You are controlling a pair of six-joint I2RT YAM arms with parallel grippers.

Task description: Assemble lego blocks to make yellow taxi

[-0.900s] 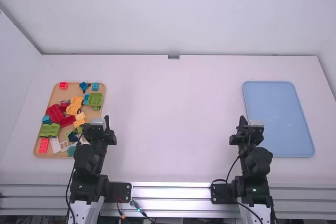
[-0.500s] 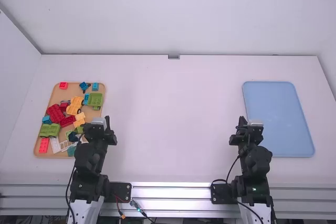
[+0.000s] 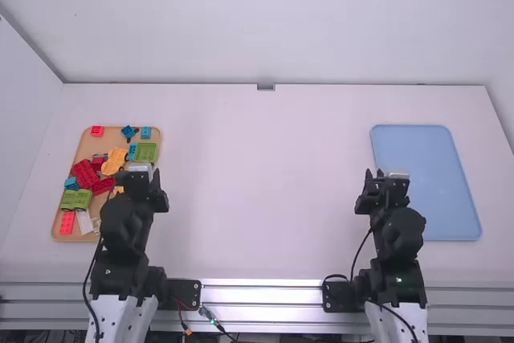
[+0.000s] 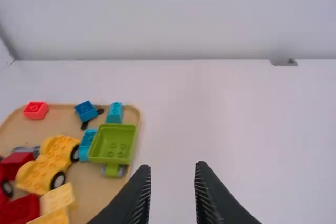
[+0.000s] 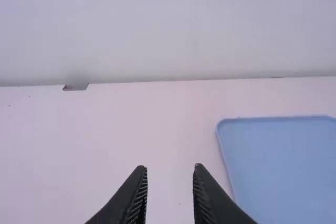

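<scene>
On the white desk (image 3: pixel 257 214), the yellow toy car (image 4: pixel 44 166) is set among colored blocks (image 4: pixel 113 142) in the tan tray (image 3: pixel 112 138), near which the left tool (image 3: pixel 139 174) is held spread, while the right tool (image 3: pixel 386 176), likewise spread, is held near the blue tray (image 3: pixel 430 174).

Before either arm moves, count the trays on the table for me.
2: the tan tray at the far left, with the lego blocks on it, and the blue tray at the far right.
</scene>
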